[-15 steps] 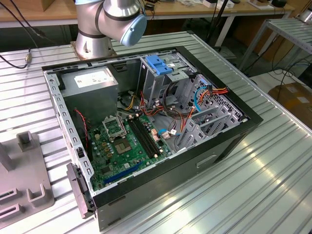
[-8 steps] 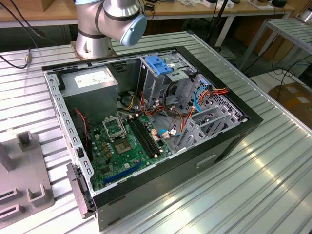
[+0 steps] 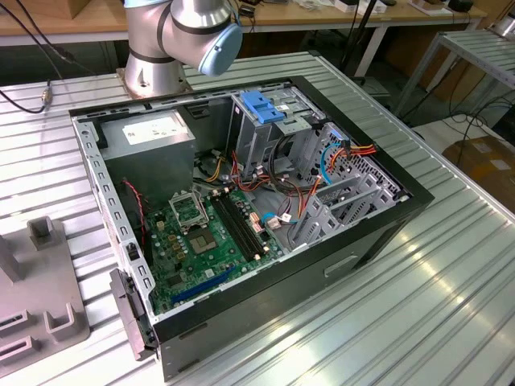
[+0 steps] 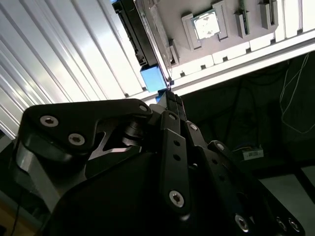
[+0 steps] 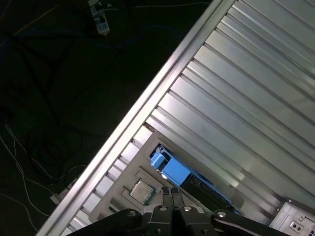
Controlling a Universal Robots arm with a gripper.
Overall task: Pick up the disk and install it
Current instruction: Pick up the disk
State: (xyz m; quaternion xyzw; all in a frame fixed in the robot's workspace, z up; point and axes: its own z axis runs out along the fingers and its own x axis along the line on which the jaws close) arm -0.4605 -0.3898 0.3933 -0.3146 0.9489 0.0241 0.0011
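In both wrist views the disk (image 4: 134, 34) (image 5: 206, 189) stands on its edge in a grey fixture tray (image 4: 231, 46), a dark slab with a blue side rail (image 4: 153, 78) (image 5: 172, 171) at its near end. My gripper (image 4: 170, 94) (image 5: 170, 190) hangs above the table edge, its tips close to that blue rail. The two black fingers (image 4: 173, 142) lie pressed together with nothing between them. The open computer case (image 3: 378, 233) lies on the ribbed metal table in the exterior view, with the arm's base (image 3: 173, 40) behind it.
Inside the case are a metal drive cage with a blue handle (image 3: 265, 108), a grey power-supply box (image 3: 149, 133), a green motherboard (image 3: 209, 233) and loose cables (image 3: 338, 153). The grey fixture tray (image 3: 40, 314) sits at the exterior view's left. A processor chip (image 4: 205, 24) (image 5: 141, 191) rests in the tray.
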